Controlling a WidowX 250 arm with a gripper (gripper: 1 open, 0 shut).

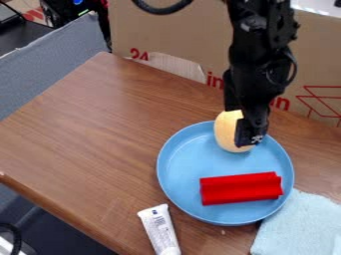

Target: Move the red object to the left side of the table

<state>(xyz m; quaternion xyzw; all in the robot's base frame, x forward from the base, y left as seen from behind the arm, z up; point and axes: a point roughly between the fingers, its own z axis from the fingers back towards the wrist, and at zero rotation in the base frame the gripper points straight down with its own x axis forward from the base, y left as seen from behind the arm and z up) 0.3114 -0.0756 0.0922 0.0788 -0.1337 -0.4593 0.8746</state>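
Observation:
The red object [241, 187], a flat red bar, lies in the near half of the round blue plate [180, 164] on the right part of the wooden table [94, 120]. My dark gripper [250, 134] hangs above the plate's far side, behind and above the bar and not touching it. It is open and nothing shows between its fingers. A pale yellow egg-shaped object [229, 130] sits at the plate's far rim, right beside the fingers and partly covered by them.
A cardboard box [167, 40] with red printing stands along the back. A white tube [160, 229] lies at the front edge below the plate. A light blue cloth [301, 227] lies at the front right. The table's left half is bare wood.

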